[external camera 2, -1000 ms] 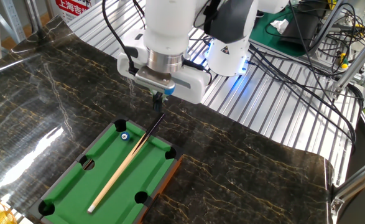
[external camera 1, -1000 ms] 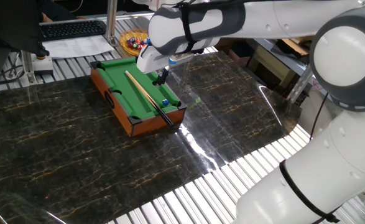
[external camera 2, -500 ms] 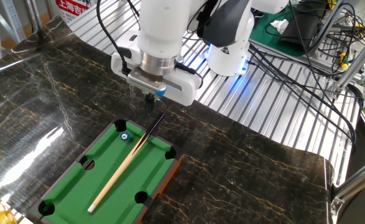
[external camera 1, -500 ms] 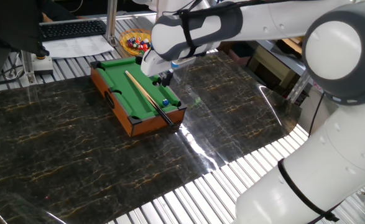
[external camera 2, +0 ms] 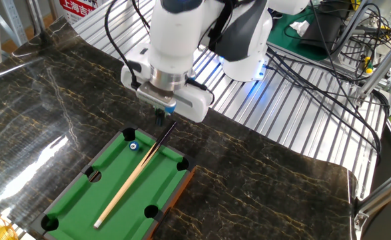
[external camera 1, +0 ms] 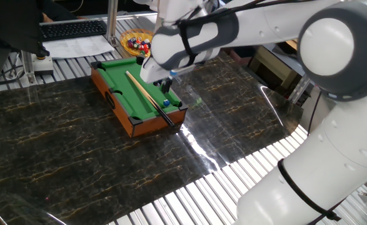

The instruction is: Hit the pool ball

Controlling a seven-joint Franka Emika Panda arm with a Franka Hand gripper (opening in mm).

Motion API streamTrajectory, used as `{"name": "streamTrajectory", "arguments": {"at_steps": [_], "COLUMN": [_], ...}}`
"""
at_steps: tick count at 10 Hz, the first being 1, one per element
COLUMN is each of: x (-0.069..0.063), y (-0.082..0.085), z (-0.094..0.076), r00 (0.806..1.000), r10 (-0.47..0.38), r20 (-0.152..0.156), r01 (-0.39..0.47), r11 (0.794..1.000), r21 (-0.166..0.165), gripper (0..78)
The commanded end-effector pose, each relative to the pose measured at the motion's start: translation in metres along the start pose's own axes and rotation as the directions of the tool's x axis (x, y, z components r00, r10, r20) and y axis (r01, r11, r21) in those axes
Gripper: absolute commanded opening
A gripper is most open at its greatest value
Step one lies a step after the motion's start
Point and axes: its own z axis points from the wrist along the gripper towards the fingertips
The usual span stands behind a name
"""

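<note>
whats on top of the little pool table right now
On the pool table lie a blue ball near one corner pocket and a wooden cue stick running lengthwise. The hand hovers over the end; nothing visible inside the pockets.

We count one pool table [external camera 2: 82, 200] with one cue stick [external camera 2: 136, 175] and one blue pool ball [external camera 2: 133, 146] on its felt. We see six pockets, and one bowl of balls [external camera 1: 135, 41] too clustered to count.
</note>
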Motion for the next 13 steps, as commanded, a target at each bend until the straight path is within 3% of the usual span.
{"name": "streamTrajectory", "arguments": {"at_steps": [1,4,9,13], "x": [0.0029,0.0032,0.0025,0.0024], "y": [-0.0062,-0.0100,-0.0107,-0.0107], "z": [0.0062,0.0079,0.0075,0.0074], "r00": [1.000,1.000,0.996,0.995], "r10": [0.003,0.018,0.089,0.094], "r20": [-0.023,-0.014,-0.027,-0.038], "r01": [-0.003,-0.019,-0.090,-0.096], "r11": [1.000,0.998,0.995,0.994], "r21": [-0.008,-0.066,-0.052,-0.049], "gripper": [0.0,0.0,0.0,0.0]}}
